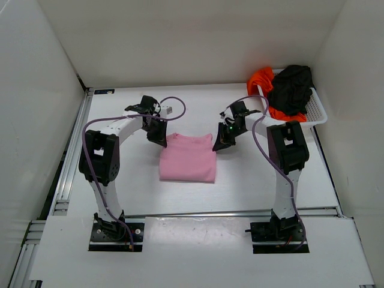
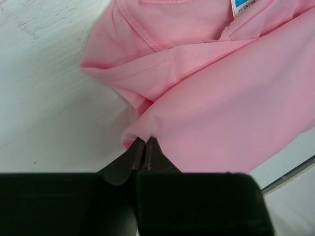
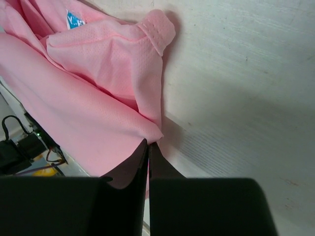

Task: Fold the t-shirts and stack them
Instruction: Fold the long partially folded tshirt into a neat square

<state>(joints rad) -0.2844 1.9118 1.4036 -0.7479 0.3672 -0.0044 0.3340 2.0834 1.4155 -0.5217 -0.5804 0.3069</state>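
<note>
Your left claw is pinched together on a fold at the edge of the pink t-shirt, low in its wrist view. Your right claw is likewise clamped on a corner of the same shirt. In the top view that shirt lies folded at the centre of the table, between the two claws. At upper right, the black t-shirt and the orange-red t-shirt sit heaped in the white basket

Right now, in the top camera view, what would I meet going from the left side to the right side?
left gripper → pink t-shirt → right gripper → white basket, which holds the orange-red t-shirt and the black t-shirt, overlapping each other.
</note>
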